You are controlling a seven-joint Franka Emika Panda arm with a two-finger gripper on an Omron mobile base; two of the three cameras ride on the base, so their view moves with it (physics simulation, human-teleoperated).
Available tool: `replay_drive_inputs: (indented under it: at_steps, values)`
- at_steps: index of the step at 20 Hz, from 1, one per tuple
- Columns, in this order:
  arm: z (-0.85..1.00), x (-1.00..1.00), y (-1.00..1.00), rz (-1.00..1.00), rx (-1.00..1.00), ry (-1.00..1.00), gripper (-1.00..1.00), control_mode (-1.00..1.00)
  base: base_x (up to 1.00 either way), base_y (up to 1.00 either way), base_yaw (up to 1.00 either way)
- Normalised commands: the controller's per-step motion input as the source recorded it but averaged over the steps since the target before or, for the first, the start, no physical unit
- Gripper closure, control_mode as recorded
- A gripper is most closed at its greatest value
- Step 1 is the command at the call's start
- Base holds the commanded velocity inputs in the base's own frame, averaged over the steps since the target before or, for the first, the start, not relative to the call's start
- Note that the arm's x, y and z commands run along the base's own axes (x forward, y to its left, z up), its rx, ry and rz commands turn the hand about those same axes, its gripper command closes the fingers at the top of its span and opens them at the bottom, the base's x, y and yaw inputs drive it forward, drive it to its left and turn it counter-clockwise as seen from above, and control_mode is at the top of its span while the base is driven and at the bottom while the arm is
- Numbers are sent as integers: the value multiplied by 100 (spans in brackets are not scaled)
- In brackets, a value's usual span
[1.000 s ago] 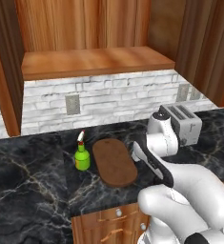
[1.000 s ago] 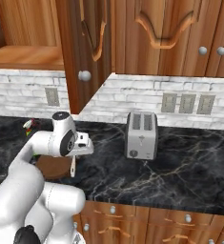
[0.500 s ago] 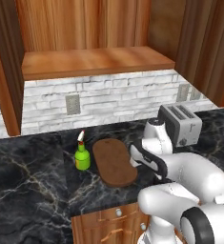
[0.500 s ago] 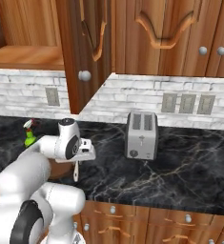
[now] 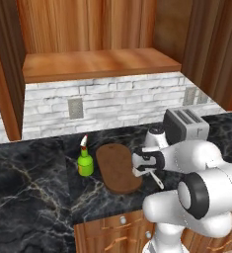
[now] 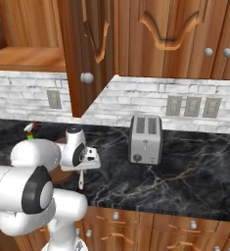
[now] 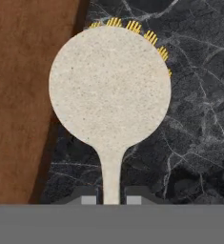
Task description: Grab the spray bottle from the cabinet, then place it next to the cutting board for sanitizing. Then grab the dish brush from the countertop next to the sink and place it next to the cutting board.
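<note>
My gripper [image 7: 111, 198] is shut on the thin pale handle of the dish brush [image 7: 109, 86]. The brush's round head with yellow bristles hangs below the hand, over the right edge of the dark brown cutting board [image 7: 23, 95] and the black countertop [image 7: 194, 95]. From the base, the gripper [image 5: 143, 167] hovers just right of the cutting board [image 5: 116, 168], and the brush handle [image 5: 157, 181] pokes out beneath it. The green spray bottle [image 5: 85, 161] stands upright on the countertop, left of the board. The gripper [image 6: 89, 159] and the hanging brush [image 6: 80, 180] also show from the right side.
A silver toaster [image 5: 185, 125] stands behind and to the right of the hand. The cabinet's wooden shelf [image 5: 97, 63] hangs above, with its open door [image 6: 87, 54] jutting forward. A white brick wall with outlets [image 5: 75, 107] backs the counter.
The arm's upper links have swung to the right. The hand, still holding the brush, has stayed beside the board and sunk slightly.
</note>
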Motion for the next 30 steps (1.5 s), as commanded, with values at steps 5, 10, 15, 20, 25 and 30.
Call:
replay_drive_inputs:
  at_steps: [5,10,15,20,25,30]
  values:
    - [-28,34,-1,1,0,0,100,-100,0,0,0]
    - [-28,40,0,1,0,-2,-100,-100,0,0,0]
    - [8,-7,11,0,0,-14,-100,-100,0,0,0]
    - [53,-23,27,0,0,-5,-100,-100,0,0,0]
    - [89,-42,26,0,0,-2,-100,-100,0,0,0]
    - [100,-48,22,0,0,0,-100,-100,0,0,0]
